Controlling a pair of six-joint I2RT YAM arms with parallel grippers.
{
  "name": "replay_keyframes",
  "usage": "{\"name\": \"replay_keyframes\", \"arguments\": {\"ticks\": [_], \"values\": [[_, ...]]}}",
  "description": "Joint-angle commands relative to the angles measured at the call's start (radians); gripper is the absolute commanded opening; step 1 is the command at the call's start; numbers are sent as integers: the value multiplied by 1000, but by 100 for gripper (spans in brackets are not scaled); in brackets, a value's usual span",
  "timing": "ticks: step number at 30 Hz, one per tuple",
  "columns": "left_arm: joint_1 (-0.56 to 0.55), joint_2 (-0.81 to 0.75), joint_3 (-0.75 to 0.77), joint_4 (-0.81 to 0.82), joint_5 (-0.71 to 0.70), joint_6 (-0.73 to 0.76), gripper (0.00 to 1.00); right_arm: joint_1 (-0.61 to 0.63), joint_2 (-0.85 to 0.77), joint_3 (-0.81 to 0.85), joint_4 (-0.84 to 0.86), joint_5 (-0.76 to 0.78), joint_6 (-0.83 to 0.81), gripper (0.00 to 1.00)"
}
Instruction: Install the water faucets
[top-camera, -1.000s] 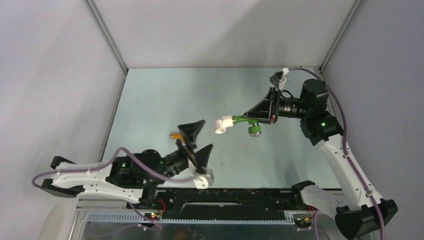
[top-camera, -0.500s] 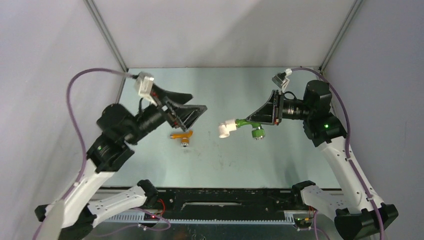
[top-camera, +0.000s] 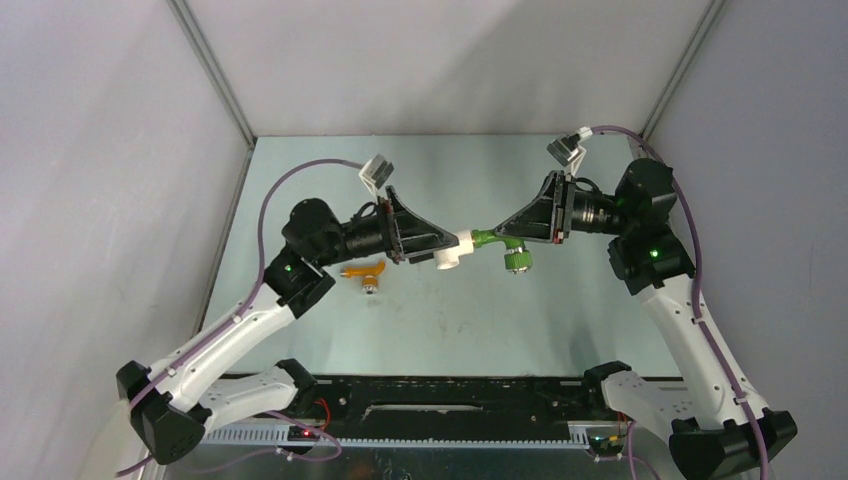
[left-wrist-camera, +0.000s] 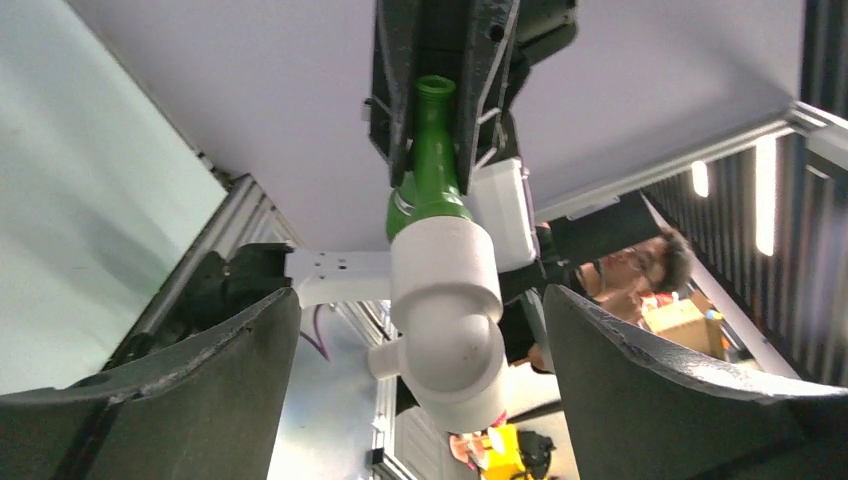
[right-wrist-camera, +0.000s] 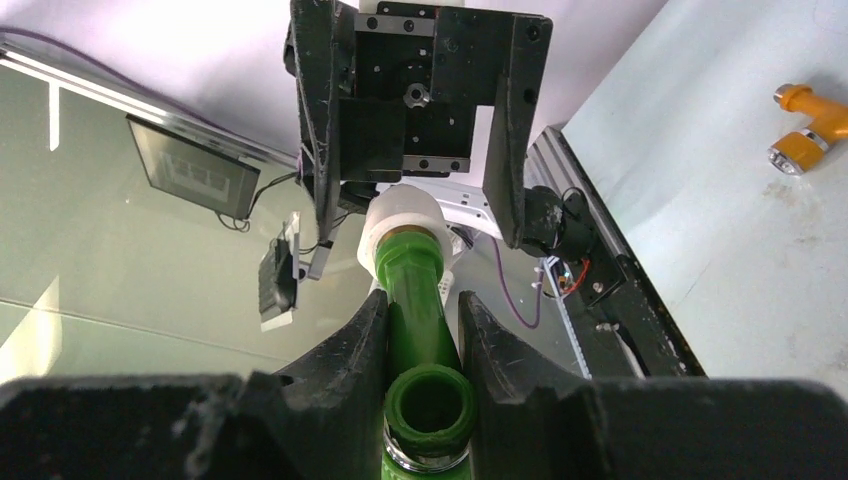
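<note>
Pale green counter inside a grey-walled enclosure, where two arms meet in mid-air above its middle. Reaching in from the right, the right arm has its jaws clamped on the neck of the green faucet, whose end sits in a white elbow fitting. The left arm straddles that fitting, its jaws wide apart and clear of it on both sides. The orange faucet lies on the counter left of centre, unfitted. The step appears to be bracing the elbow to seat the green faucet. The left jaws would next need to close squarely on the fitting without knocking it askew.
</note>
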Motion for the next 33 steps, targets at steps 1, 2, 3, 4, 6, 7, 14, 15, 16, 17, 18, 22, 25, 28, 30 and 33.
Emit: {"name": "replay_keyframes", "arguments": {"ticks": [1,2,3,4,6,7,14,15,16,17,18,22,25,28,30,33], "values": [[3,-3,-19,244,72,-160,91,-4,-21,16,112,-25,64,0],[0,-1,-26,271,79,-181,89,-4,-21,17,113,-22,61,0],[-3,4,-31,298,83,-197,86,-4,-20,16,107,-19,59,0],[-9,9,-33,306,87,-202,81,-4,-20,17,102,-16,57,0],[-26,21,-18,289,100,-192,69,-5,-18,17,97,-10,58,0],[-33,29,-8,268,106,-178,61,-4,-16,16,98,-9,61,0],[-61,64,161,-151,66,146,0,-4,-12,17,73,-7,72,0],[-62,66,197,-245,36,218,0,-4,-13,17,59,-5,72,0],[-64,67,234,-330,0,293,0,-4,-13,16,44,-4,67,0],[-66,65,268,-400,-38,370,0,-4,-14,16,28,1,60,0],[-70,64,302,-466,-99,450,0,-4,-14,16,8,5,53,0],[-110,45,406,-628,-297,735,0,-4,-14,17,-72,18,27,0],[-197,10,414,-610,-385,1019,0,-1,-14,16,-104,22,30,0],[-303,-36,369,-547,-418,1376,0,5,-14,17,-111,28,46,0],[-391,-51,365,-545,-520,1616,0,10,-15,16,-113,34,56,0],[-526,-56,373,-551,-739,1907,0,27,-18,17,-118,47,62,0]]}}
